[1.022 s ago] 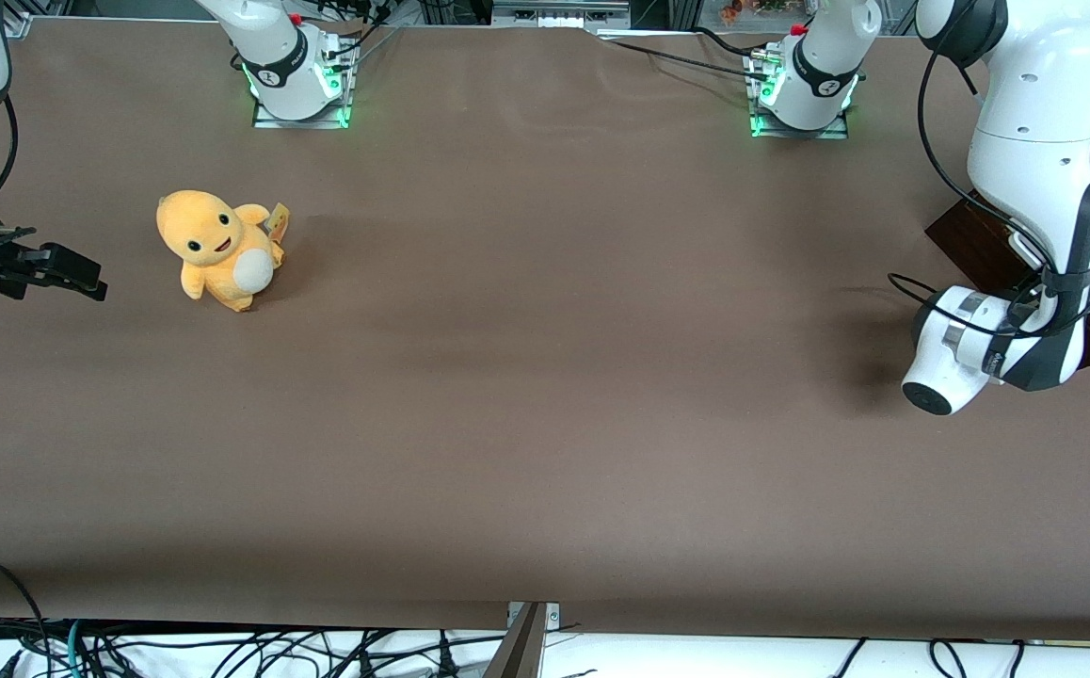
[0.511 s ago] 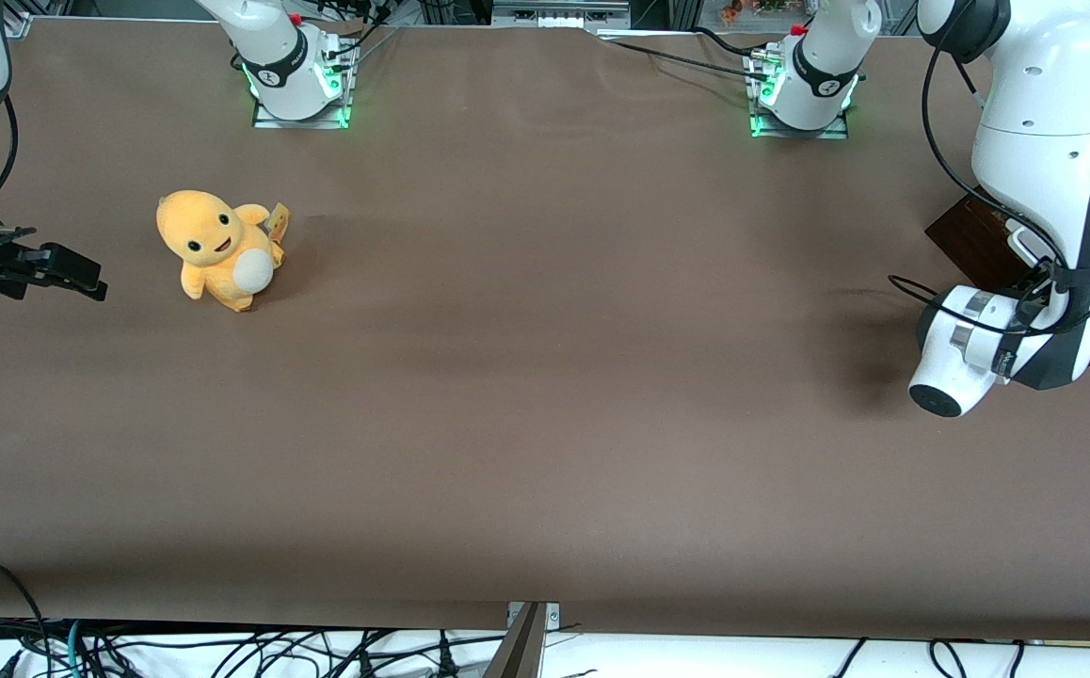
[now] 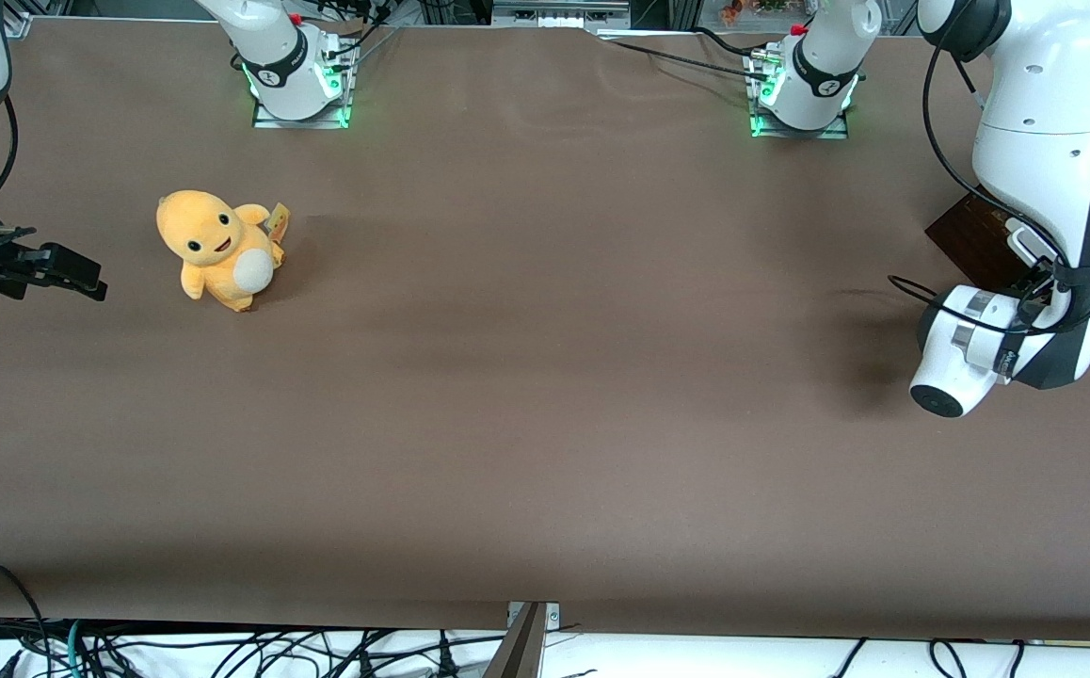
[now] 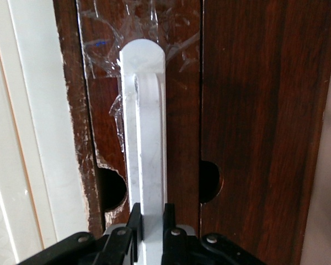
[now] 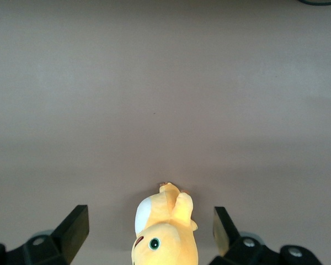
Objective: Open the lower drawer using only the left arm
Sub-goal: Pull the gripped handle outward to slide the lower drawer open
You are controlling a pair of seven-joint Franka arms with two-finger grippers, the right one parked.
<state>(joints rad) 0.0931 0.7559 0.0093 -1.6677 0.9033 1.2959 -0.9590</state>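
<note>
Since a second ago the left arm (image 3: pixel 1039 141) is sitting slightly farther toward its own end of the surface (image 3: pixel 545 377). Its gripper (image 4: pixel 150 226) is clamping the white bar handle (image 4: pixel 144 127) of the lower drawer (image 4: pixel 254 110), which is standing at the working arm's end. Grasp looks done; pulling is left, and no pale inside is showing. The arm is holding its height.

The front camera is looking down from high on the whole brown table (image 3: pixel 545 377). The left arm's (image 3: pixel 1039 141) wrist camera is facing, very near, the lower drawer (image 4: pixel 254 110), with the gripper (image 4: pixel 151 223) clamped on its white handle (image 4: pixel 146 132). The right wrist camera is sharing the yellow plush toy (image 5: pixel 165 232) with the front view.
</note>
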